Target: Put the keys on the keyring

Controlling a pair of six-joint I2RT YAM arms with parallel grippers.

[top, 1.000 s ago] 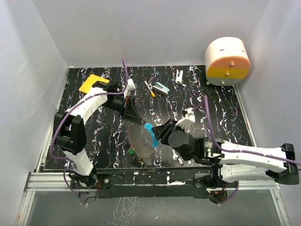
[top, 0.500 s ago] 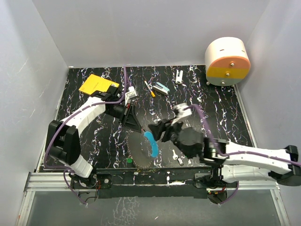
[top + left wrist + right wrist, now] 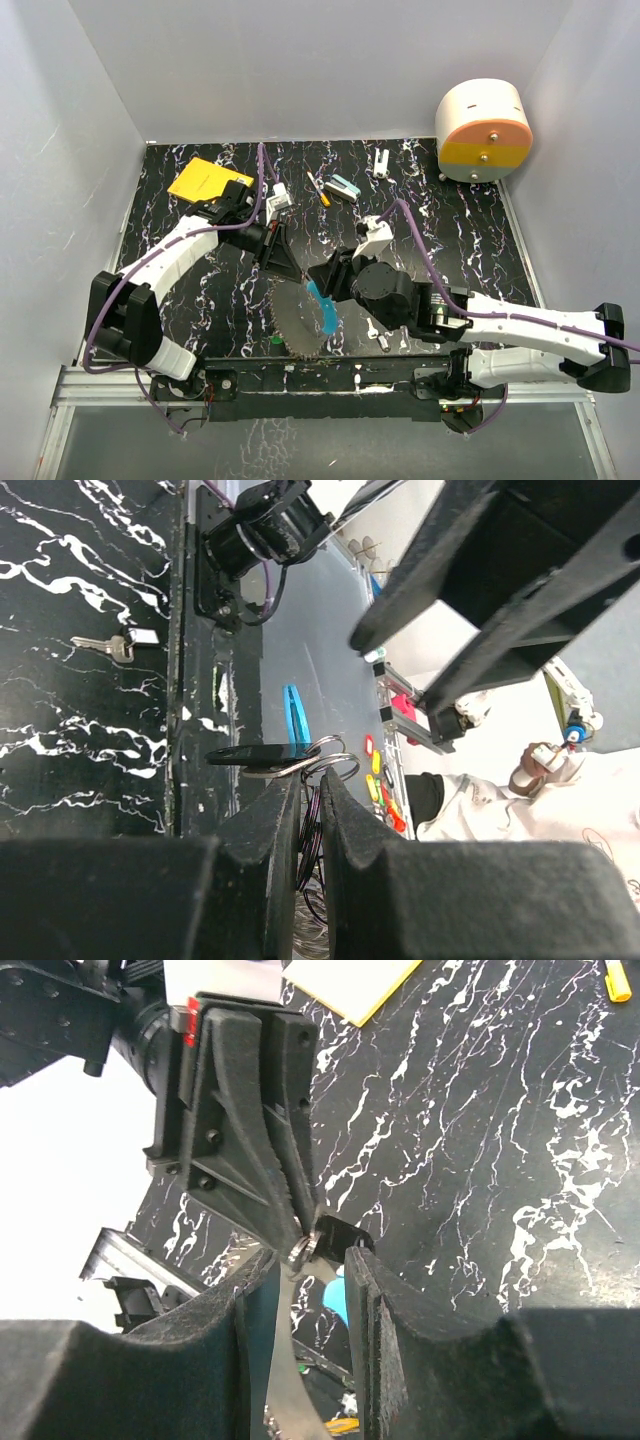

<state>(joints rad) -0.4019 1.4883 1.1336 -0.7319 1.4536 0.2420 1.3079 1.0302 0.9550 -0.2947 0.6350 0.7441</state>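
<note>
Left fingers (image 3: 245,1130): clamped on the keyring (image 3: 323,308), which we see hanging over the near table (image 3: 480,240).
Right fingers (image 3: 375,1330): parted, either side of its band.
Keys (image 3: 105,646): loose on the table nearby.

A black table veined with white (image 3: 480,245) carries a teal-and-white block (image 3: 343,187). Just left of the block lies an orange-and-white stick (image 3: 318,188). Far to its left is a yellow card (image 3: 208,180), and beyond it to the right a white clip (image 3: 383,160). Well nearer than the block lie a silver key with a small white tag and a green-headed key (image 3: 277,340).
</note>
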